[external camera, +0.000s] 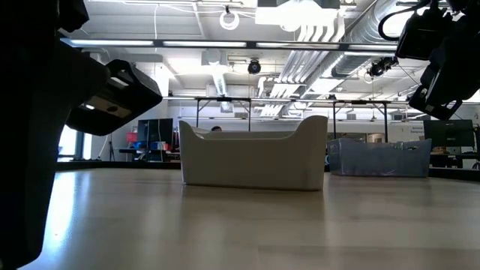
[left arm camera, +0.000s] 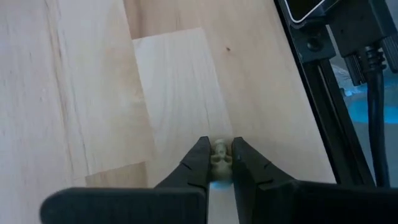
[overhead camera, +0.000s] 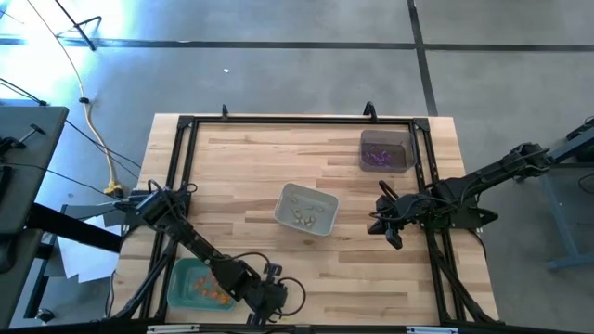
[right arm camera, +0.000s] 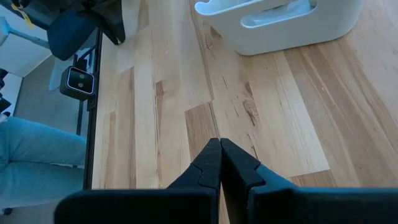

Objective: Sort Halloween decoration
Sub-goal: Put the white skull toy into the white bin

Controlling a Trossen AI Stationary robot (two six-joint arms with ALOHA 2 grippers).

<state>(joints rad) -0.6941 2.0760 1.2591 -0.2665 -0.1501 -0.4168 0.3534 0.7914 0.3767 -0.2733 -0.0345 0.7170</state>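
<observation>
In the left wrist view the left gripper (left arm camera: 220, 155) has its jaws drawn in almost fully on a pale beige trinket (left arm camera: 220, 157) — a tiny knobbly figure pinched between the very tips of the two fingers, just above the wooden table (left arm camera: 93, 93). In the high view that gripper (overhead camera: 264, 299) sits at the lower middle of the frame, right of the green tray (overhead camera: 178, 289), which holds orange trinkets (overhead camera: 215, 288).

The hold is the weak point. The trinket is caught only at the fingertips, so a small twist or a jolt on lifting could squirt it out and send it rolling across the boards, perhaps toward the black frame at the table's edge. Its uneven shape gives the tips little flat surface to bear on.

Outward from there, the white tray (overhead camera: 281, 206) stands at the centre of the high view with a few pale pieces (overhead camera: 303, 218) inside — by colour, I judge it the likely destination. Its walls rise well above the table in the low view, so a carry that runs too low could strike the rim and knock the piece loose or shove the tray. A release from too high may let it bounce out.

The right gripper (overhead camera: 388, 221), jaws fully together on nothing, waits right of centre, near the white tray and below the grey tray (overhead camera: 366, 139) of purple trinkets (overhead camera: 379, 156) — close enough that the two arms could crowd each other over the white tray.
</observation>
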